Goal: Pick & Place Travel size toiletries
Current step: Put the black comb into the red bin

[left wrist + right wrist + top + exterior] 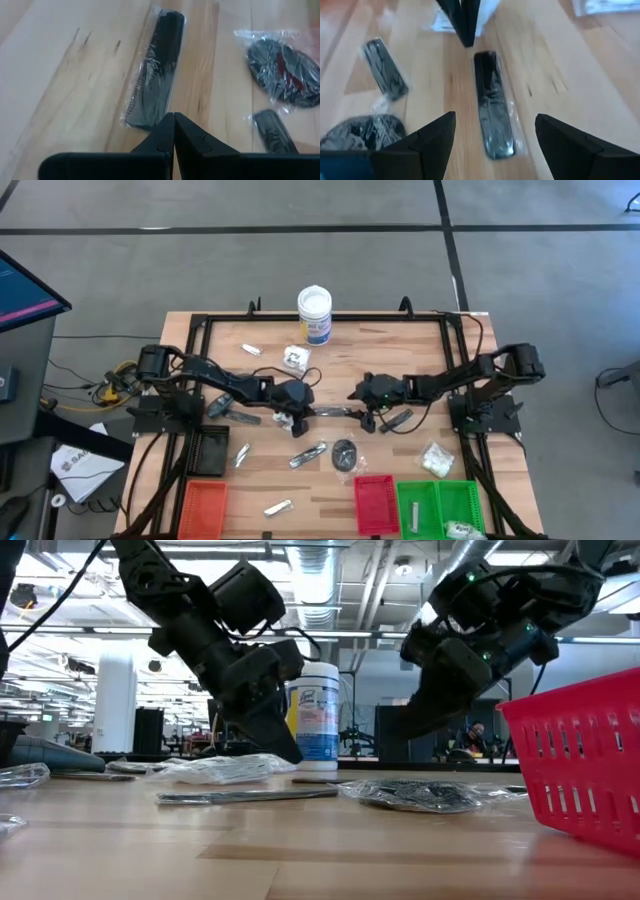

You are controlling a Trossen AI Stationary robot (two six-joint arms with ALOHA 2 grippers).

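A black comb in a clear packet (335,412) (152,75) lies flat on the wood at mid-table, between my two grippers. My left gripper (297,417) (174,120) is shut and points slantwise down at the comb's left end. Just behind that gripper lies a crumpled white packet (220,768). My right gripper (368,418) (496,119) hovers open over the comb's right end (495,140), one finger on either side and apart from it. Other toiletries lie loose: a dark disc packet (344,453), a silvery sachet (308,455) and a clear packet with white contents (435,460). My left gripper has its shut fingertips (167,127) low at the left end of the comb's packet (145,120), coming slantwise from the table's left. Whether they touch the packet I cannot tell.
A white tub with a blue label (314,315) stands at the far edge. An orange tray (205,505), a red tray (375,502) and a green tray (440,505) line the near edge. Small packets lie at the far left (250,350) and near the front (278,506).
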